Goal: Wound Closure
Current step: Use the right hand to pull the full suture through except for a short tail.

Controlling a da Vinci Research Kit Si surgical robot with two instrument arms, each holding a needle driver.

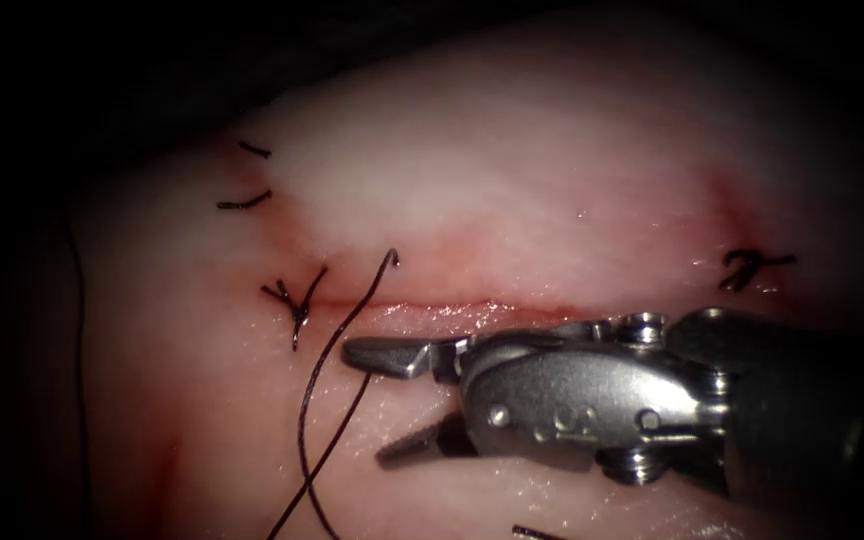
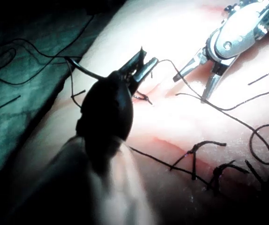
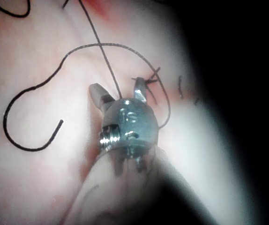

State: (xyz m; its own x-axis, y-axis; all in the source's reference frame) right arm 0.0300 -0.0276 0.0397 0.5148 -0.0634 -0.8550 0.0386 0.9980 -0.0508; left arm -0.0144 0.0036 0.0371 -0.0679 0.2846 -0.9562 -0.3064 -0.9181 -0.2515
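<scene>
Tissue carried the cut, a closed line with a knotted stitch at its left end and another at its right. Just below the cut, the right hand was spread wide and empty, loose thread lying between its jaws. Near the left stitch, the left hand held the curved needle in its jaws.

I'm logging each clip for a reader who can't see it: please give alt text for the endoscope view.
The right arm's end effector comes in from the right just below the cut in the tissue, its jaws open and holding nothing. A loose thread curls up in front of the tool's tips, and tied stitches sit at the cut's left end and right end.
</scene>
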